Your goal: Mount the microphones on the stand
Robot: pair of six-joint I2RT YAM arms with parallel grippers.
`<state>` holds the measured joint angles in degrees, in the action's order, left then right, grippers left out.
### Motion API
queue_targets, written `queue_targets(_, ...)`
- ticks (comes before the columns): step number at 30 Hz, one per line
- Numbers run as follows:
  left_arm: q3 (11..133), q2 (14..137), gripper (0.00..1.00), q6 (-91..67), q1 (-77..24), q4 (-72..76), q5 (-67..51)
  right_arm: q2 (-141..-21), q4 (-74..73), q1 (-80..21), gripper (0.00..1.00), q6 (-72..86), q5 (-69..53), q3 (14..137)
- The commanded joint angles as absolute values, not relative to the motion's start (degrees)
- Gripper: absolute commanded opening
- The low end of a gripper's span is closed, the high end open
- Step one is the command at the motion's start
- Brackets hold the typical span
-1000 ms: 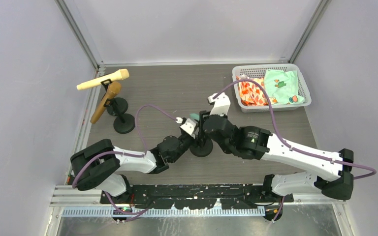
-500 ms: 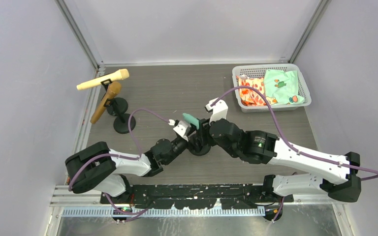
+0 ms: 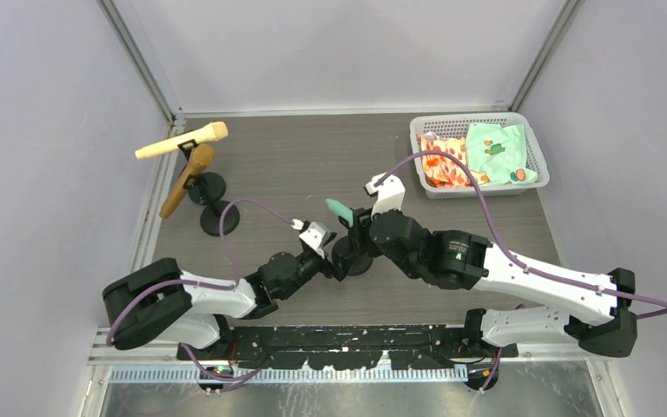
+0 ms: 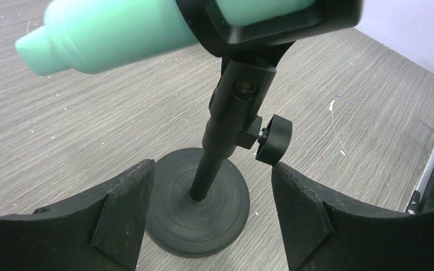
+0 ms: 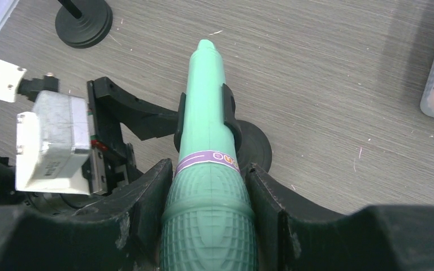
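A mint-green microphone lies in the clip of the black stand at the table's middle, its tail pointing away from the arms. My right gripper is shut on the microphone's ribbed head. My left gripper is open, its fingers well apart on either side of the stand's pole and round base, touching neither. At the far left, a cream-yellow microphone and a golden-brown microphone sit in two other stands.
A white basket holding patterned cloths stands at the far right. The stand's tightening knob juts out near my left gripper's right finger. Metal frame posts rise at both back corners.
My left gripper has opened and drawn back toward the near left, away from the stand's pole. The right gripper keeps its hold on the mint-green microphone, which has shifted slightly left.
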<state>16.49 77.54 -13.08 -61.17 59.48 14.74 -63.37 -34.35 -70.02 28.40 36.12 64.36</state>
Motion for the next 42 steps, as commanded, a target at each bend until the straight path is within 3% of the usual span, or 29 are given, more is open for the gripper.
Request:
queue_targets(1, 16.0, 71.3, 0.77, -11.5, -61.2, 56.1, 17.4, -61.6, -31.3, -70.4, 0.45, 28.2, 36.1, 68.4)
queue_targets(9, 16.7, 63.8, 0.77, -10.0, -61.2, 45.3, 19.6, -59.8, -27.1, -70.4, 0.62, 23.5, 27.8, 72.0)
queue_targets(14, 16.5, 62.0, 0.77, -11.2, -61.3, 41.2, 20.4, -57.0, -26.9, -70.5, 0.67, 21.6, 27.5, 73.4)
queue_targets(22, 17.1, 61.3, 0.77, -12.0, -61.2, 40.4, 20.7, -48.4, -29.3, -70.5, 0.68, 21.9, 29.2, 68.9)
queue_targets(30, 17.9, 64.0, 0.77, -10.7, -61.3, 49.8, 16.0, -39.9, -32.6, -70.5, 0.68, 26.9, 31.2, 62.0)
queue_targets(42, 20.3, 61.0, 0.75, -7.3, -61.1, 48.4, 16.6, -38.1, -35.2, -70.5, 0.68, 27.6, 32.1, 60.3)
